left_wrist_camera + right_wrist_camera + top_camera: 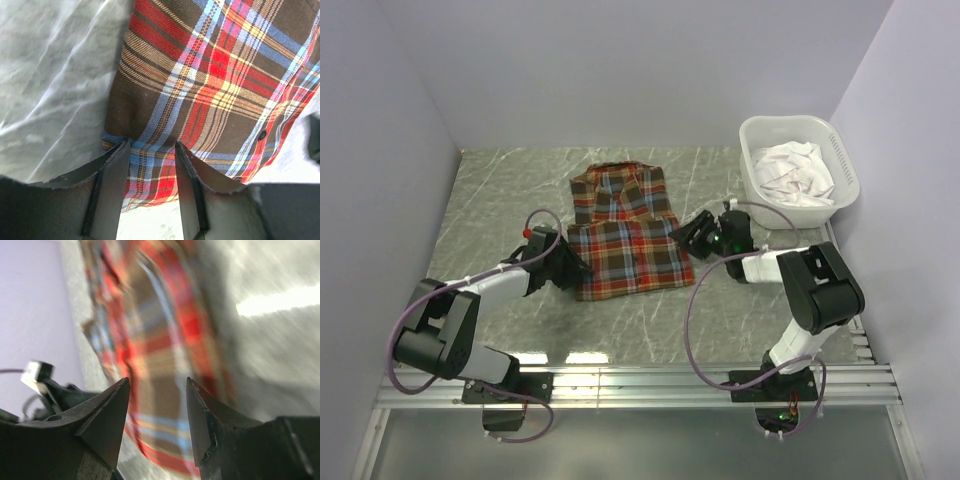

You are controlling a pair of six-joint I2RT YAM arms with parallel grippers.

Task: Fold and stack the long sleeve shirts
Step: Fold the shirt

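A plaid shirt (625, 232) in red, orange, teal and dark brown lies partly folded in the middle of the table, collar toward the back. My left gripper (582, 269) is open at the shirt's left edge; in the left wrist view its jaws stand apart (152, 150) over the cloth's corner (210, 80) with nothing clamped. My right gripper (682, 234) is open at the shirt's right edge; in the right wrist view its jaws (157, 385) stand apart in front of the blurred plaid cloth (155, 340).
A white basket (844, 165) at the back right holds crumpled white cloth (792, 170). Grey walls stand close on the left, back and right. A metal rail (640, 380) runs along the near edge by the arm bases.
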